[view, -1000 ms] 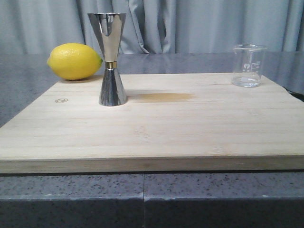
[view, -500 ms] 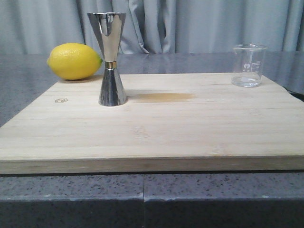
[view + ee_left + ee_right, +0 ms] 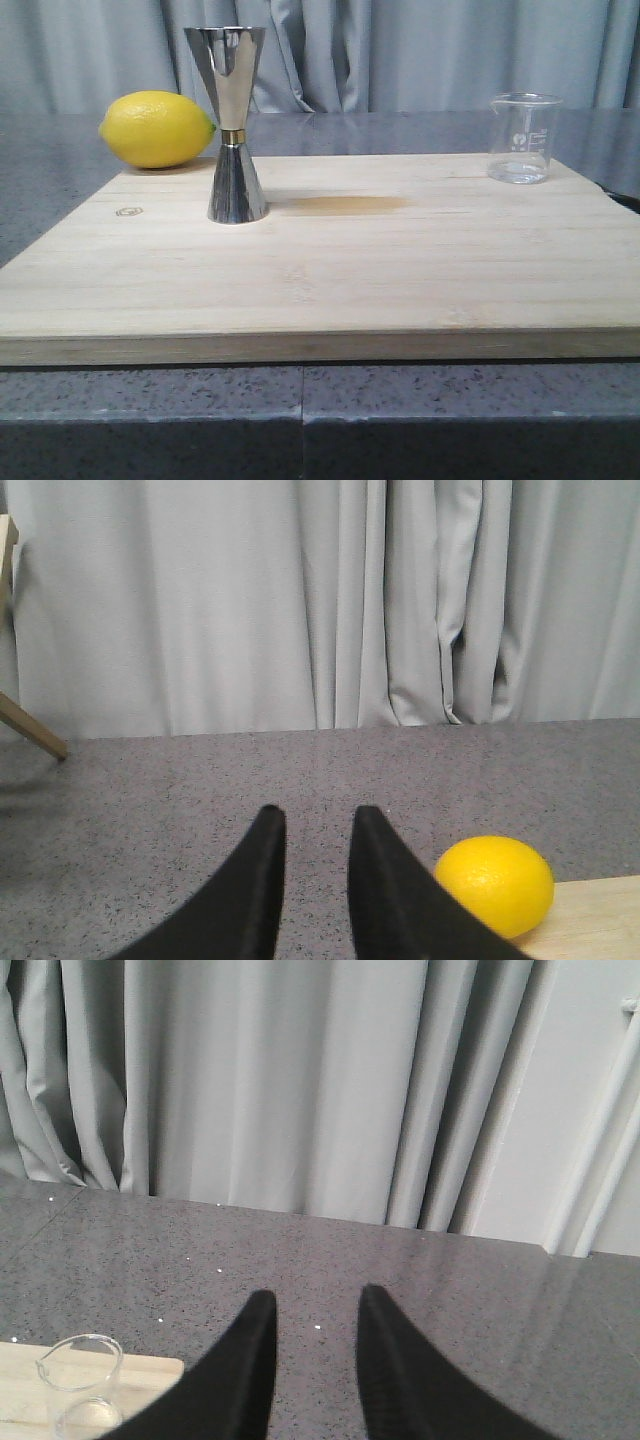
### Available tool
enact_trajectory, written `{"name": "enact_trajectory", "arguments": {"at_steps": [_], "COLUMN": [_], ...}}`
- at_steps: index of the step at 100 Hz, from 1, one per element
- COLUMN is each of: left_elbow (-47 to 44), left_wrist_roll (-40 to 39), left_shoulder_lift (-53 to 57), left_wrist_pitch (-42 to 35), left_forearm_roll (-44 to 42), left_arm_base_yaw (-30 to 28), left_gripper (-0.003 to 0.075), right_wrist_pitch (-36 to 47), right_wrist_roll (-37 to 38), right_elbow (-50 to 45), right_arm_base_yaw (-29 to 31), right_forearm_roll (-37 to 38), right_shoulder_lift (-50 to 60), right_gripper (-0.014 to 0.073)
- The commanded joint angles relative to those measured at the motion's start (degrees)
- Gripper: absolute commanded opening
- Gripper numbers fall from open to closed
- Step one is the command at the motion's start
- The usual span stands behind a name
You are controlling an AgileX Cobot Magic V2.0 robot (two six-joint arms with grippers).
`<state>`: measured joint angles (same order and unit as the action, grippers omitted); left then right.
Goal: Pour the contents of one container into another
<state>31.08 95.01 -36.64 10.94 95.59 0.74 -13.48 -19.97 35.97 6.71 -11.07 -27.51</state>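
Note:
A small clear glass beaker [image 3: 523, 138] with white marks stands upright at the board's far right corner; the right wrist view catches it too, the beaker [image 3: 78, 1380] beside one finger. The tall steel hourglass jigger [image 3: 232, 122] with a gold waist band stands upright on the board's left part. My left gripper [image 3: 314, 820] is open over grey counter, holding nothing, off the board's left side. My right gripper [image 3: 316, 1304] is open over the counter, empty, just off the board's right corner. Neither arm appears in the front view.
A yellow lemon [image 3: 157, 128] lies on the board's far left corner, also the lemon [image 3: 496, 884] near my left fingers. The wooden cutting board [image 3: 330, 270] has a brownish stain [image 3: 345, 205] at its middle. Grey curtains hang behind.

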Motion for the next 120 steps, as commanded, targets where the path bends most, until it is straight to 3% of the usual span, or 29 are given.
{"name": "enact_trajectory", "arguments": {"at_steps": [1,28,120], "left_elbow": [1.7,1.7,1.5], "left_wrist_roll": [-0.5,-0.5,-0.5], "left_shoulder_lift": [0.2,0.2,0.2], "left_wrist_pitch": [1.3,2.7,2.7], "left_forearm_roll": [1.2,1.5,1.6], "left_arm_base_yaw": [0.5,0.5,0.5], "left_gripper": [-0.0001,-0.0019,-0.0019], "right_wrist_pitch": [4.8,5.0,4.8], "right_wrist_roll": [-0.6,-0.6,-0.6], "right_elbow": [2.1,2.1,2.1], "right_arm_base_yaw": [0.3,0.3,0.3], "right_forearm_roll": [0.4,0.4,0.4], "right_shoulder_lift": [0.2,0.2,0.2], "right_gripper": [0.0092,-0.0063,-0.0064]}}
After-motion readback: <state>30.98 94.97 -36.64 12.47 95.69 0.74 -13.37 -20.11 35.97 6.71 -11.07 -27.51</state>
